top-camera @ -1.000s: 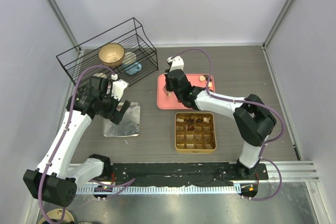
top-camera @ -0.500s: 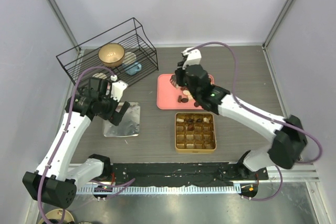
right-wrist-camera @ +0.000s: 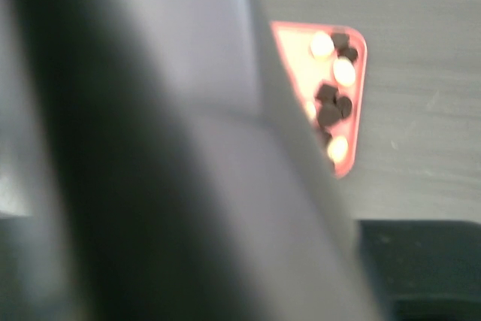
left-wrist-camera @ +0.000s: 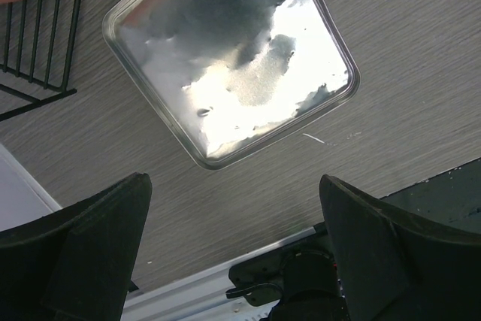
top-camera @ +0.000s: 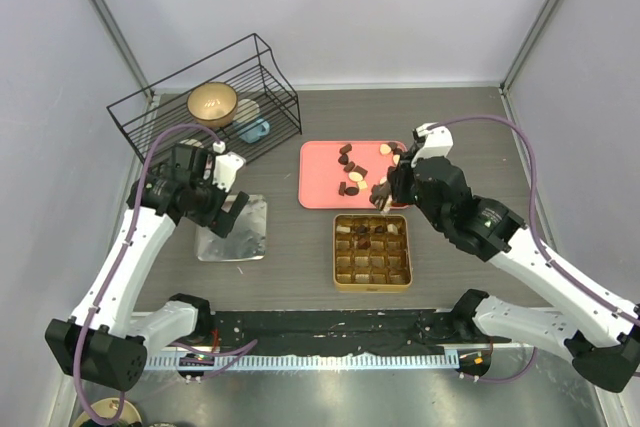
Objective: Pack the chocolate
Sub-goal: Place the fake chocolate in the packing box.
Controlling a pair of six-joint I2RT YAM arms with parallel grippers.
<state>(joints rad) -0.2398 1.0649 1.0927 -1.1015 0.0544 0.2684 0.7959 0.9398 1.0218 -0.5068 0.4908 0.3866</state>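
Chocolate [top-camera: 348, 188] mostly sits loose on the pink tray [top-camera: 318, 187]. Only a few pieces are in the gold tin [top-camera: 337, 257], so there's plenty left to pack. Right gripper [top-camera: 384, 197] hangs between tray and tin, and I can't tell if it's clamping anything. Left gripper [left-wrist-camera: 231, 180] is wide apart over the silver lid [left-wrist-camera: 233, 58].

The right gripper [top-camera: 385, 197] hangs over the near right corner of the pink tray [top-camera: 318, 182], crowding the far edge of the gold tin [top-camera: 372, 287]. Bare table [top-camera: 300, 257] lies between that tin and the silver tray [top-camera: 245, 242], over which the left gripper [top-camera: 228, 215] hovers; the wire rack [top-camera: 275, 97] walls the far left
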